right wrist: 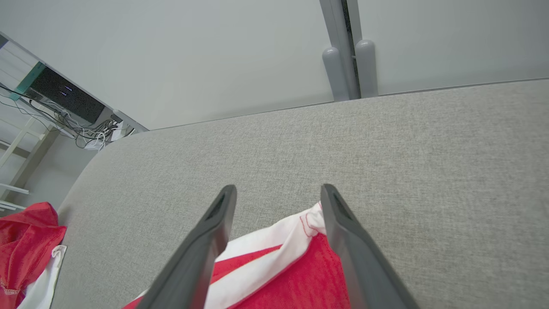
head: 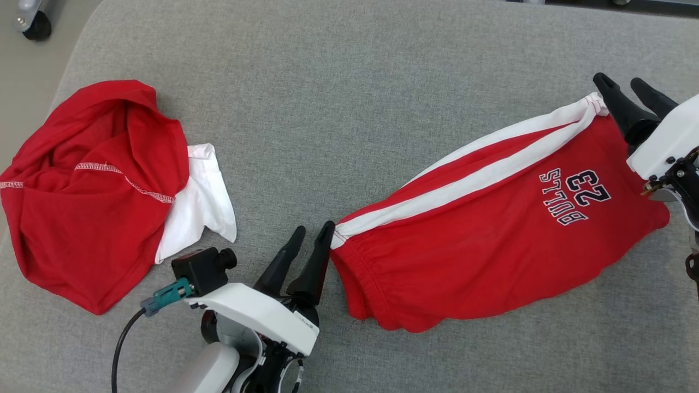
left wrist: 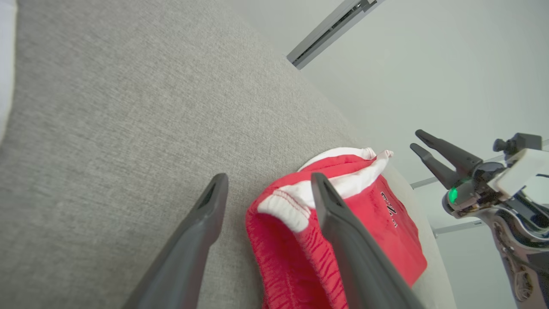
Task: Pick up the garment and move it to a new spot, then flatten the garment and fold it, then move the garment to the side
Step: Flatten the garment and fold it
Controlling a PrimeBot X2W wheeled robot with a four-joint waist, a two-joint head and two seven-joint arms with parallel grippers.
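With both hands spread and nothing pinched in either, the shorts [head: 480, 245] lie stretched out on the grey worktop [head: 349, 82], a white stripe along the far edge and the printed number facing up. The left hand [head: 314, 228] sits right at the shorts' waistband end, one finger just touching the white corner. In the left wrist view its fingers [left wrist: 343, 240] stand wide apart, and that corner lies between them, loose. The right hand [head: 618, 81] is at the shorts' other end, by the hem corner, and the right wrist view shows the same: fingers [right wrist: 206, 244] apart, white hem lying slack between them. A crumpled red pile [head: 93, 185] with a white cloth [head: 202, 202] tucked under it lies well to the left of the shorts.

So where are we? Picking up and setting down in a new spot looks done, and the pull-out to flatten looks done too, though the near edge of the shorts is rumpled. They may already be doubled leg over leg; from this angle I can't be sure. What's left, by my reckoning: a fold across the length, then the shift to the side.
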